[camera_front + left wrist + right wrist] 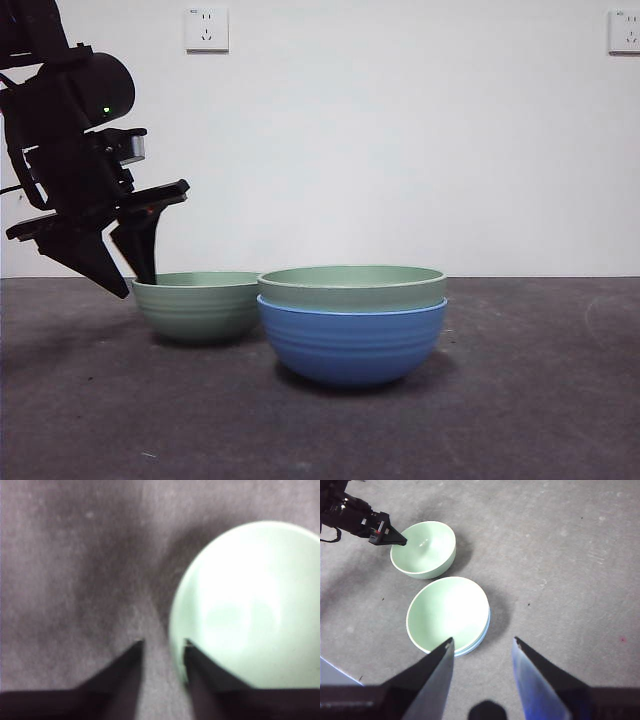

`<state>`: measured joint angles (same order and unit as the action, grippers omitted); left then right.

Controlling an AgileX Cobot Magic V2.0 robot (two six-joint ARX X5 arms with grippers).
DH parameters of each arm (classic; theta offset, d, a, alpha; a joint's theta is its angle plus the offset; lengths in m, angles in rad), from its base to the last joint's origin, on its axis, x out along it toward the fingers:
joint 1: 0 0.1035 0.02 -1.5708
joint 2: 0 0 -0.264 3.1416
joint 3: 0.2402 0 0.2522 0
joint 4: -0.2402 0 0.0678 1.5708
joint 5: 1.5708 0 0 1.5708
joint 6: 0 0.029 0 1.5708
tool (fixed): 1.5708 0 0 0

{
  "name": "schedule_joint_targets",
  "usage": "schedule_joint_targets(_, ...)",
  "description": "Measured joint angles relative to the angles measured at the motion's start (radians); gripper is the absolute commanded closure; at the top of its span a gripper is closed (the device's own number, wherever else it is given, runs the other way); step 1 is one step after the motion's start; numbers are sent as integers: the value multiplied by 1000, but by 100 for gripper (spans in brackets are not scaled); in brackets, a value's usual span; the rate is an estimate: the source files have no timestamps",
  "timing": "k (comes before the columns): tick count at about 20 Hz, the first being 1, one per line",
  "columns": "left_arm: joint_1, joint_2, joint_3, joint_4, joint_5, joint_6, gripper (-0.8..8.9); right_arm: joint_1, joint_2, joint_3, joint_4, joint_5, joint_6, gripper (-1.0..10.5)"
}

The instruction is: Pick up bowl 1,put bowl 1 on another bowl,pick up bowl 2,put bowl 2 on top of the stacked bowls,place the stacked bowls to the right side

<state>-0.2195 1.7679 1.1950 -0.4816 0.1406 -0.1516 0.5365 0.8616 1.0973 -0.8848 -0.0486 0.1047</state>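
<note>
Two pale green bowls and one blue bowl (352, 345) on grey tabletop (520, 400), one green bowl (352, 287) nested in the blue, second green bowl (197, 305) just beside, left gripper (161, 645) fingers parted, straddling its rim, holding nothing, right gripper (484, 642) spread open above, empty.

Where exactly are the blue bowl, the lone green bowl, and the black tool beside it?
blue bowl (351, 345): front view, on its ridged outer wall.
lone green bowl (200, 308): front view, on its outer wall.
left tool (118, 268): front view, between its two tips, at that bowl's rim.
</note>
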Motion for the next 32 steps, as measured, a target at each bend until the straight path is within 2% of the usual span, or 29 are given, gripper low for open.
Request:
schedule_joint_targets(9, 0, -2, 5, -11, 27, -6, 821, 0, 0, 0, 0, 0, 0, 753)
schedule_joint_targets(14, -19, -91, 86, -111, 64, 16, 821, 0, 0, 0, -6, 0, 0, 753)
schedule_joint_targets(20, -191, -198, 232, -297, 73, 99, 821, 0, 0, 0, -6, 0, 0, 757)
schedule_joint_targets(23, -298, -185, 232, -311, 51, 114, 821, 0, 0, 0, -6, 0, 0, 757)
schedule_joint_targets(25, -353, -163, 232, -304, 2, 119, 821, 0, 0, 0, -10, 0, 0, 757)
schedule_joint_targets(32, -405, -18, 232, -245, -38, 125, 821, 0, 0, 0, -24, 0, 4, 757)
